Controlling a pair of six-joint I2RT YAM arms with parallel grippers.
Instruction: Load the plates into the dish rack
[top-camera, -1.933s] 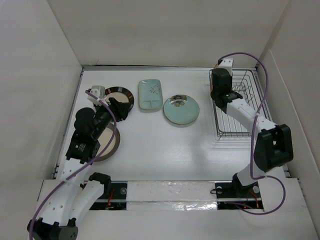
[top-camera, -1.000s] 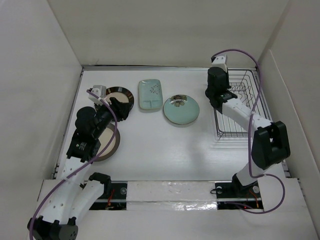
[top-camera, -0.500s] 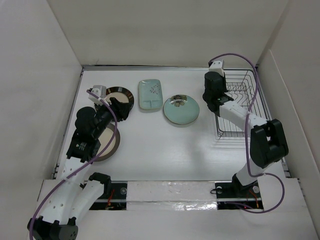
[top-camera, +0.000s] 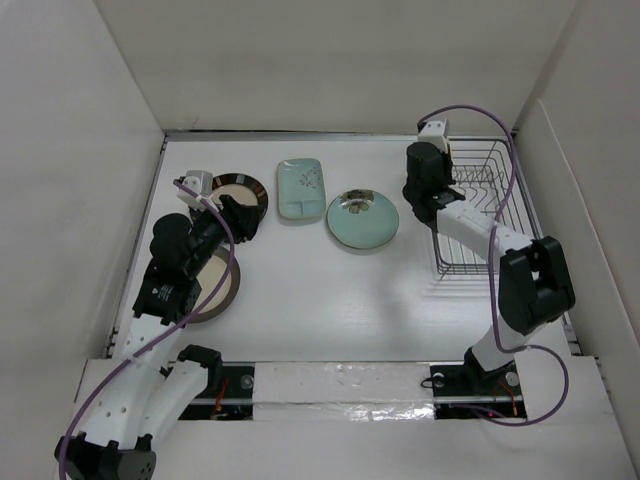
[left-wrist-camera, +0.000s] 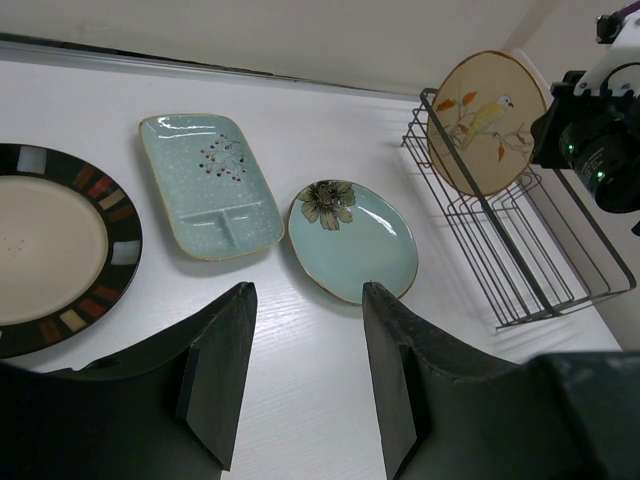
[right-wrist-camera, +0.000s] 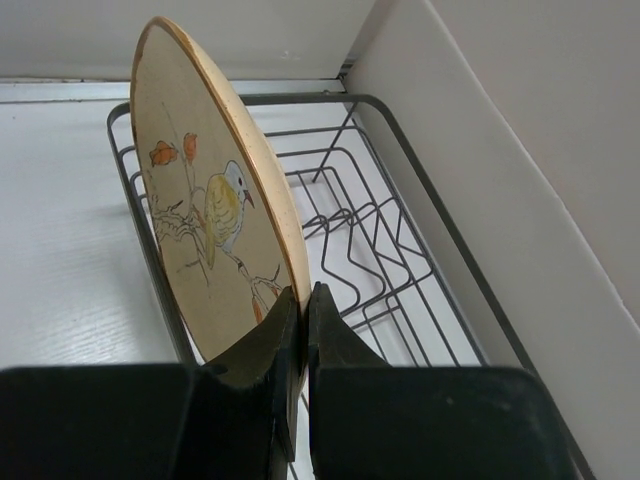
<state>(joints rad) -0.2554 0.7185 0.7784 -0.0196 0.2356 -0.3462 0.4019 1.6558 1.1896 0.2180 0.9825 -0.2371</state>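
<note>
Right gripper (right-wrist-camera: 303, 298): clamped on the lower rim of the tan plate (right-wrist-camera: 200, 220), one finger against each face.
Tan plate: on edge, slightly tilted, in the far left part of the dish rack (top-camera: 487, 255). Whether its bottom edge sits between the wires is hidden behind the fingers.
Left gripper (left-wrist-camera: 308, 295): fingers apart, holding nothing, above the table (top-camera: 330, 300) near the dark-rimmed plate (left-wrist-camera: 50, 245).
Lying flat on the table: the dark-rimmed plate, the mint plate (left-wrist-camera: 210, 185) and the teal plate (left-wrist-camera: 352, 240) in a row. The grey-rimmed plate (top-camera: 225, 285) is partly under the left arm.
Progress: early, by my judgement. The first of five plates is at the rack but not released.
Left to do: let go of the tan plate, then load the other four.
</note>
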